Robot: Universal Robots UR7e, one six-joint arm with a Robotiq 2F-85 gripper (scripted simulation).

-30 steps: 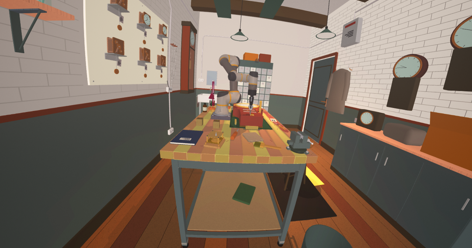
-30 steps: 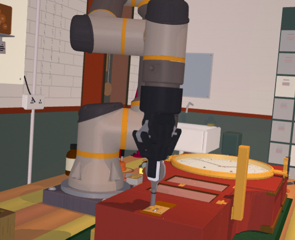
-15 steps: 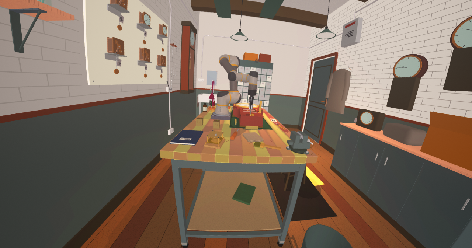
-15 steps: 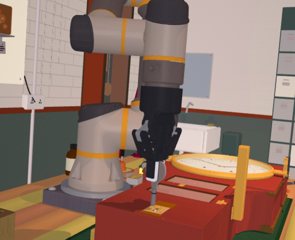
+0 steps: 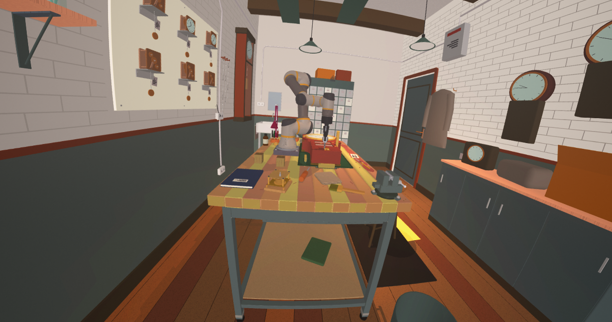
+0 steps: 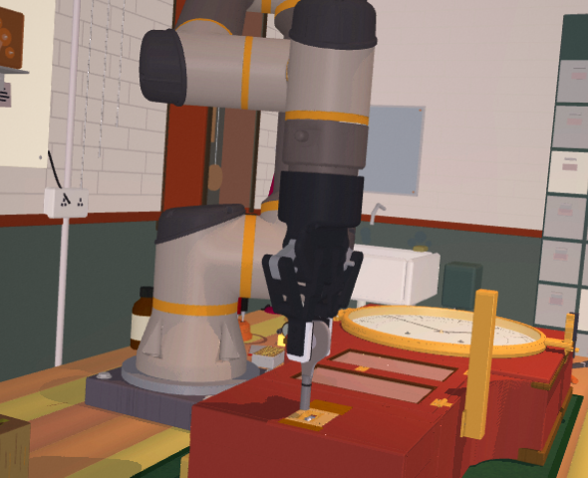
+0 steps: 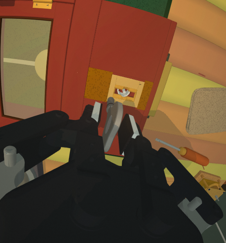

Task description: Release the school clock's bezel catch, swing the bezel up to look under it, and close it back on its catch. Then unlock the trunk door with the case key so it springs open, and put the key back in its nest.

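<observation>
The grey case key [image 6: 305, 383] [image 7: 112, 123] stands upright with its tip in the brass nest [image 6: 314, 414] [image 7: 125, 91] on the near end of the red school clock case [image 6: 387, 406] [image 5: 326, 151]. The case lies flat on a green mat, with two glazed trunk panels [image 6: 387, 373] between the nest and the round dial. The brass bezel [image 6: 444, 329] lies flat around the dial. A brass strip [image 6: 479, 363] stands upright at the case's right side. My gripper [image 6: 309, 342] [image 7: 113, 117] [image 5: 325, 137] points straight down over the nest, and its fingers stand open on either side of the key's bow.
A small wooden frame [image 5: 278, 179] sits on the bench's near half, with an orange-handled screwdriver [image 7: 186, 152] [image 5: 303, 175], a tan cloth [image 7: 210, 110], a brush [image 5: 342, 188], a blue book [image 5: 242, 178] and a vise [image 5: 387, 185]. My arm's base [image 6: 191, 329] stands left of the case.
</observation>
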